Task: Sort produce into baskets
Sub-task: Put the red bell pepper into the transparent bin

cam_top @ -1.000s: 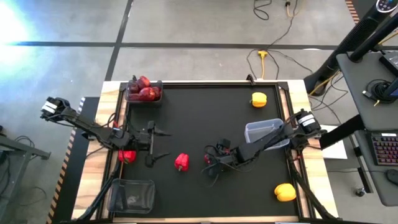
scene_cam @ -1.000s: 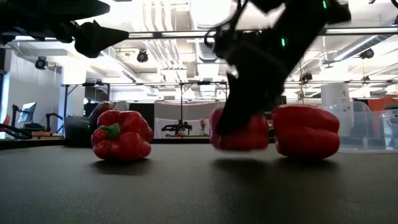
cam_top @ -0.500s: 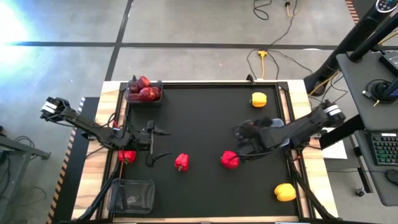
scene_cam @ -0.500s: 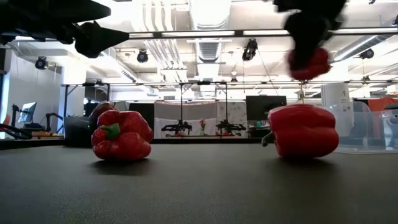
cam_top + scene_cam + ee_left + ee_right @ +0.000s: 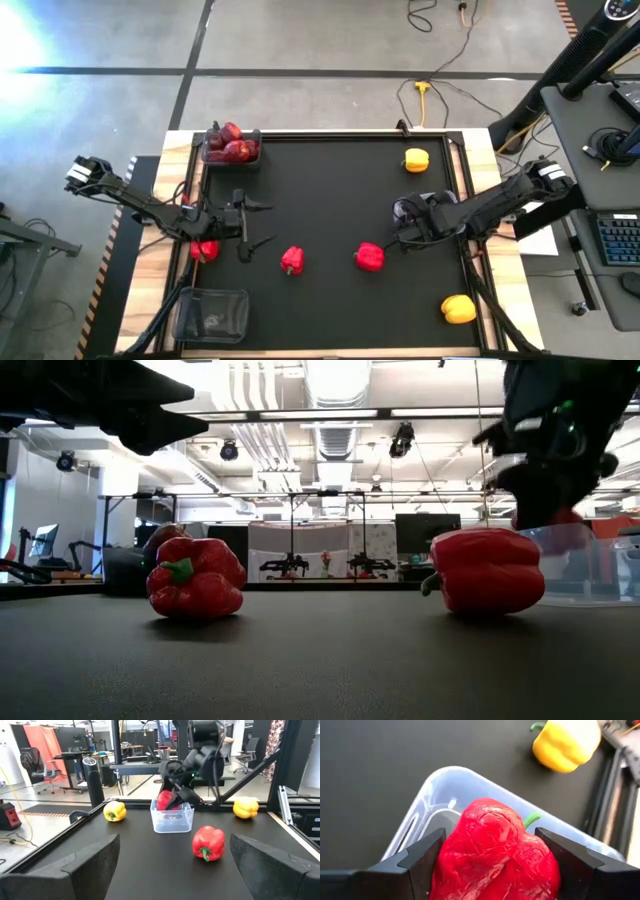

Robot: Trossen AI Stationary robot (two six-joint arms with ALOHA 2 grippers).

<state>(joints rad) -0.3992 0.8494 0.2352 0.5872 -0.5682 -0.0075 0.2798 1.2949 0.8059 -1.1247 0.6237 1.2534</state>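
Note:
My right gripper is shut on a red bell pepper over the clear tub at the table's right. It also shows in the left wrist view. My left gripper is open and empty above the table's left part. Two red peppers lie on the mat in the middle. A third red pepper lies under the left arm. Yellow peppers lie at the far right and the near right. A tub at the far left holds dark maroon fruit. My right gripper pinches the red pepper by two opposite sides between its two fingers. The fingers come from above, pointing down into the tub. The pepper is clear of the table, at about the height of the tub's rim, its green stem pointing away from the wrist.
A greyish tub stands at the near left corner. Wooden strips border the black mat on both sides. The mat is open between the middle peppers and the far edge.
My right gripper has lifted a red pepper from the middle of the mat. It carried the pepper up and toward the table's right edge, then brought it down over the clear tub. The other red pepper beside it stays on the mat.

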